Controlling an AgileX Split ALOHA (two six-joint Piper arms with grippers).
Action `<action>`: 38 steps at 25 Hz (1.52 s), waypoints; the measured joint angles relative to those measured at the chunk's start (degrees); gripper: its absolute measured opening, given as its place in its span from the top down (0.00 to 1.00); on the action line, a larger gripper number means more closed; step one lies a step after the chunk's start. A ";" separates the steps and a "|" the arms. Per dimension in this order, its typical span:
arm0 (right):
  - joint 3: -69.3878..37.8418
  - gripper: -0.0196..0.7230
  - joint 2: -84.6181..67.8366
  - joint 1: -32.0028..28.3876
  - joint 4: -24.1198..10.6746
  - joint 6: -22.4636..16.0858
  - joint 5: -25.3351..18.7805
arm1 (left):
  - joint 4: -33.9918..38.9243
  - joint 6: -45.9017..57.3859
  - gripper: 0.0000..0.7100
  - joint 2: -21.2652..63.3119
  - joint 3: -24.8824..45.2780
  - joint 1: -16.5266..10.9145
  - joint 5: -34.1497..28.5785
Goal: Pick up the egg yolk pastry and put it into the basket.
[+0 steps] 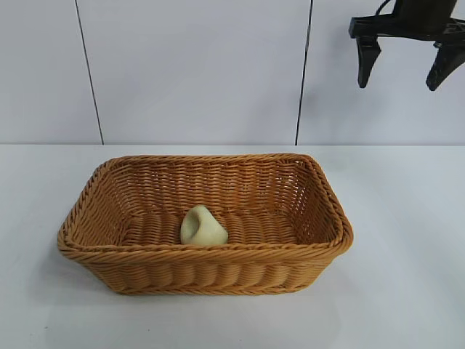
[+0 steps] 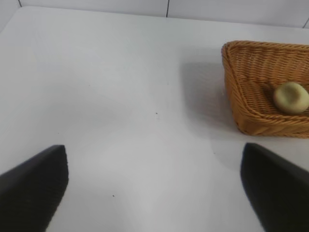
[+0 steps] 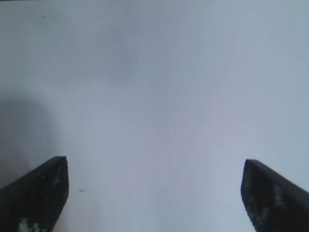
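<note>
**Pastry lies in the basket, both grippers empty**

The egg yolk pastry (image 1: 203,226) lies on the floor of the basket (image 1: 102,251), close to the front wall and a little left of the middle in the exterior view. It is a pale yellow-cream lump with a dent in its upper side, resting on the woven bottom and touching nothing else. The basket stands upright on the white counter (image 1: 407,291), its braided rim unbroken all round.

The right gripper (image 1: 403,69) hangs high at the upper right of the exterior view, above the counter and well apart from the basket, pointing down. Its jaws stand wide with nothing between them; its wrist view shows only bare counter between the two dark fingers (image 3: 38,193).

The left gripper (image 2: 154,193) does not show in the exterior view. In its own wrist view its jaws are also wide and empty, over bare counter, with the basket (image 2: 241,92) and the pastry (image 2: 291,97) inside it farther off to one side. A few small dark specks mark the counter there.
</note>
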State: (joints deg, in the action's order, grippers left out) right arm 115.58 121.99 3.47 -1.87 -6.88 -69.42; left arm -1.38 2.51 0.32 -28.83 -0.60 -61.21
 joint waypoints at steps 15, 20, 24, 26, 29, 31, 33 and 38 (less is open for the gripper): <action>-24.30 0.04 -15.22 -0.10 1.04 1.70 0.10 | 0.00 0.00 0.02 0.00 0.00 0.00 0.00; -43.95 0.04 -30.15 0.19 1.49 2.08 0.04 | 0.00 0.00 0.02 0.00 0.00 0.00 0.00; -57.82 0.04 -44.36 0.38 1.49 2.65 -0.01 | 0.00 0.00 0.02 0.00 0.00 0.00 0.00; -63.67 0.04 -51.89 0.38 1.49 2.81 -0.11 | 0.00 0.00 0.02 0.00 0.00 0.00 0.00; -72.28 0.04 -62.36 0.38 1.49 3.05 1.17 | 0.00 0.00 0.02 0.00 0.00 0.00 0.00; -76.88 0.04 -69.30 0.38 1.49 3.25 3.78 | 0.00 0.00 0.02 0.00 0.00 0.00 0.00; -80.85 0.04 -76.70 0.38 1.49 3.79 6.73 | 0.00 0.00 0.02 0.00 0.00 0.00 0.00; -86.97 0.04 -93.19 0.38 1.87 4.70 9.41 | 0.00 0.00 0.02 0.00 0.00 0.00 0.00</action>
State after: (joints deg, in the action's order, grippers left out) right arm 28.61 28.80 3.85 0.00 -2.18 -60.02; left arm -1.38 2.51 0.32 -28.83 -0.60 -61.21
